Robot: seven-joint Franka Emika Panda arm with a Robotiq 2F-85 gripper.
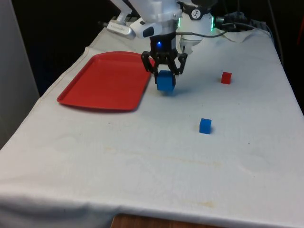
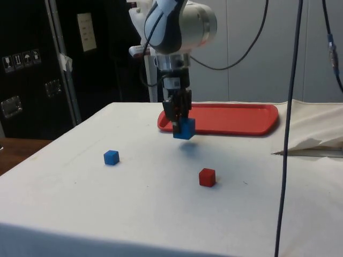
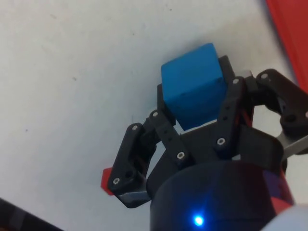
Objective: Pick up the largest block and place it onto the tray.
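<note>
Cloth (image 1: 142, 156) white, lightly stained; hand (image 1: 166, 76) clamps big blue block (image 1: 166, 81) beside red tray (image 1: 107, 80).

White-clothed table (image 1: 142, 161) bears red tray (image 1: 107, 81), small blue block (image 1: 205, 126), red block (image 1: 226, 78).

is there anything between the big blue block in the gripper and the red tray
Nothing visible does. The gripper holds the large blue cube lifted off the white cloth, just off the flat red plastic tray's near edge. The small blue cube and small red cube sit on the far side from the tray.
</note>
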